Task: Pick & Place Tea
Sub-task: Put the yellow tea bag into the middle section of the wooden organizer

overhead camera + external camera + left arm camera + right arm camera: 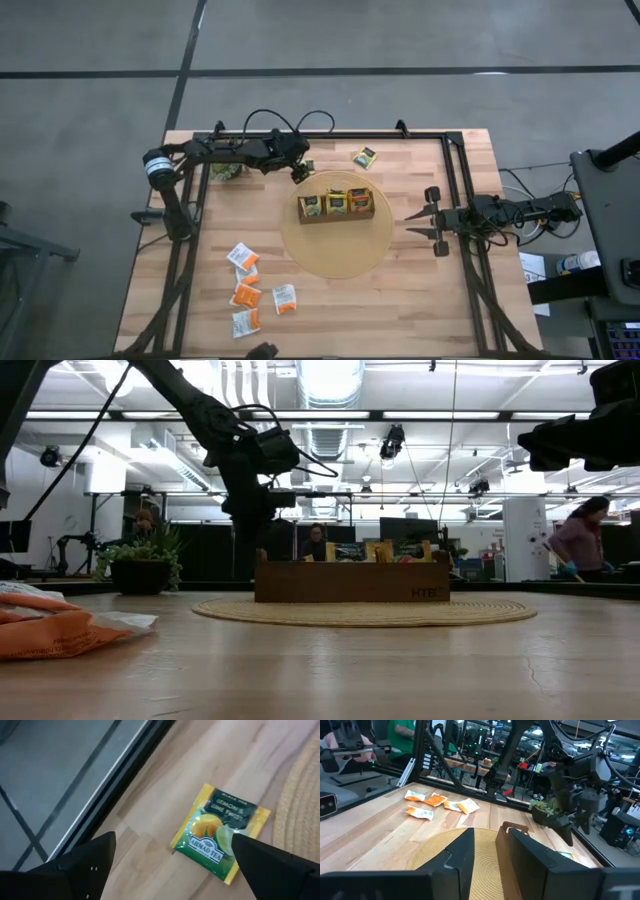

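Targeting: your left gripper (172, 865), jaws wide, hovers over the flat yellow-and-green paper tea sachet (220, 832) lying far on the table, beside the round woven mat (335, 224).
Handling: light, thin, slippery; I'd pinch opposite edges.
Waiting: right gripper (432, 222), right side, jaws narrow, empty.

The wooden tray (336, 206) sits on the round woven mat (336, 250) at table centre; orange sachets (250, 293) lie toward seven o'clock, potted plant (226, 171) at ten.

High: straight down over whole tabletop (400, 290). Low: level across tabletop, facing tray (350, 582) and room behind. Left wrist: close, angled down on a yellow sachet (220, 832). Right wrist: across round mat (445, 852), shared with high and low.
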`<state>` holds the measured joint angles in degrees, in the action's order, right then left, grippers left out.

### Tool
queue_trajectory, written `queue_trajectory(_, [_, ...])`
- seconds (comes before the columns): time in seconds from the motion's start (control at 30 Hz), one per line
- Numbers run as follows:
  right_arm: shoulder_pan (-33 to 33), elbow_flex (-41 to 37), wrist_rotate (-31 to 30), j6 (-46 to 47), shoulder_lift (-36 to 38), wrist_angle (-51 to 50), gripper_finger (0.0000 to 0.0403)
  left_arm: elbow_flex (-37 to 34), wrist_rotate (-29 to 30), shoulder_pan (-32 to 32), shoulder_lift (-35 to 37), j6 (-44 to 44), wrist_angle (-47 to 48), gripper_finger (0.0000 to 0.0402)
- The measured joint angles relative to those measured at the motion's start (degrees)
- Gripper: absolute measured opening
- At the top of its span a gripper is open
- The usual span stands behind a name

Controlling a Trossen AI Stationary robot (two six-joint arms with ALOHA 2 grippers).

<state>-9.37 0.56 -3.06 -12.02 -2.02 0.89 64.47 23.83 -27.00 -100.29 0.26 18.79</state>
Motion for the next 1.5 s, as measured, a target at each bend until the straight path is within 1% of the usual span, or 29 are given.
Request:
queue_trajectory(0.17, [0.0,0.0,0.0,0.0,0.0,0.0,0.0119,0.0,-0.8,0.0,0.0,4.2,0.8,0.0390])
queue_trajectory(0.33, [0.0,0.0,0.0,0.0,0.0,0.0,0.0125,0.7,-0.8,0.0,0.0,4.5,1.3,0.0390])
queue_trajectory(0.47, [0.0,0.0,0.0,0.0,0.0,0.0,0.0130,1.4,-0.8,0.0,0.0,1.4,1.9,0.0390])
queue_trajectory(0.67, [0.0,0.0,0.0,0.0,0.0,0.0,0.0126,1.8,-0.9,0.0,0.0,0.7,4.0,0.0390])
queue_trajectory(0.73, [0.0,0.0,0.0,0.0,0.0,0.0,0.0123,1.8,-2.5,0.0,0.0,0.3,5.3,0.0390])
queue_trajectory(0.9, [0.0,0.0,0.0,0.0,0.0,0.0,0.0118,1.8,-9.5,-0.5,-0.1,-3.2,7.2,0.0390])
queue_trajectory(0.97, [0.0,0.0,0.0,0.0,0.0,0.0,0.0118,1.8,-11.2,-0.7,-0.2,-4.5,7.1,0.0390])
queue_trajectory(1.2, [0.0,0.0,0.0,0.0,0.0,0.0,0.0126,2.0,-14.4,-2.8,-2.0,-6.4,7.2,0.0390])
queue_trajectory(1.37, [0.0,0.0,0.0,0.0,0.0,0.0,0.0130,3.4,-14.4,-4.3,-4.5,-6.6,7.1,0.0390])
queue_trajectory(1.5, [0.0,0.0,0.0,0.0,0.0,0.0,0.0125,5.3,-15.4,-4.9,-6.7,-6.7,7.3,0.0390])
